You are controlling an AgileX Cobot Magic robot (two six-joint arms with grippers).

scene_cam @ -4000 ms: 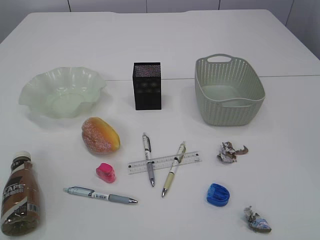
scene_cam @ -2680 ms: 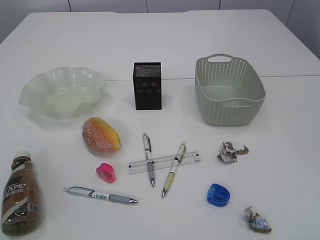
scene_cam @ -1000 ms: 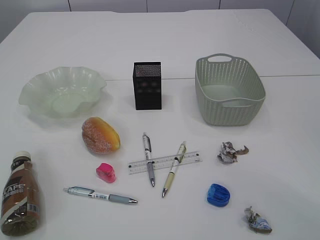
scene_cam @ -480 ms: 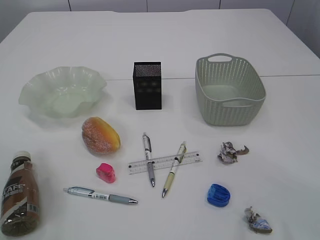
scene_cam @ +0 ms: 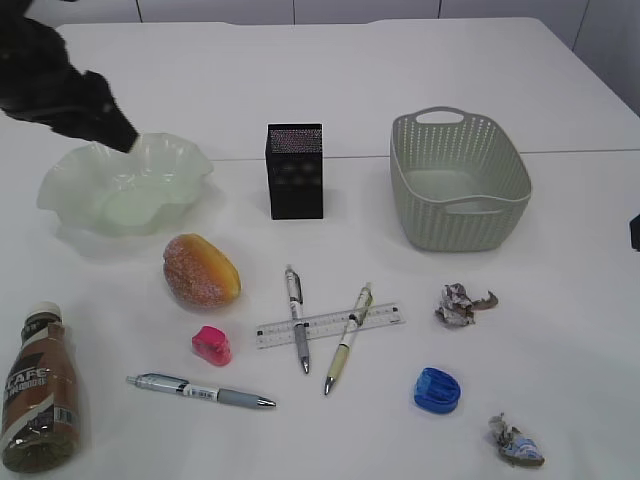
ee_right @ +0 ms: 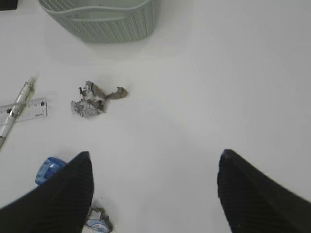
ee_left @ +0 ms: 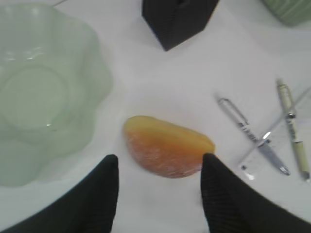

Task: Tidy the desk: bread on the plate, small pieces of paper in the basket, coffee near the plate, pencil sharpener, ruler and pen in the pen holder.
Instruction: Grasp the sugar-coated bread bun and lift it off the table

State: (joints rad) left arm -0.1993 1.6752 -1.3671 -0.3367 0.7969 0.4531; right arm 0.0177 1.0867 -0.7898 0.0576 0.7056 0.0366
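Now the left arm (scene_cam: 65, 85) has entered over the surface's far left corner; its end effector (ee_left: 158, 191), spread wide and empty, frames the bread (ee_left: 167, 152), so tidying starts there.

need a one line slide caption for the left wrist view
Open left end effector above the bread on the white desk, with the empty plate and pen holder beyond.

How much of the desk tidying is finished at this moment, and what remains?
Nothing is done yet: the plate, basket and pen holder look empty. In hand: the open left pincer hovers over the bread. Left: the coffee, paper scraps, ruler, pens and sharpeners.
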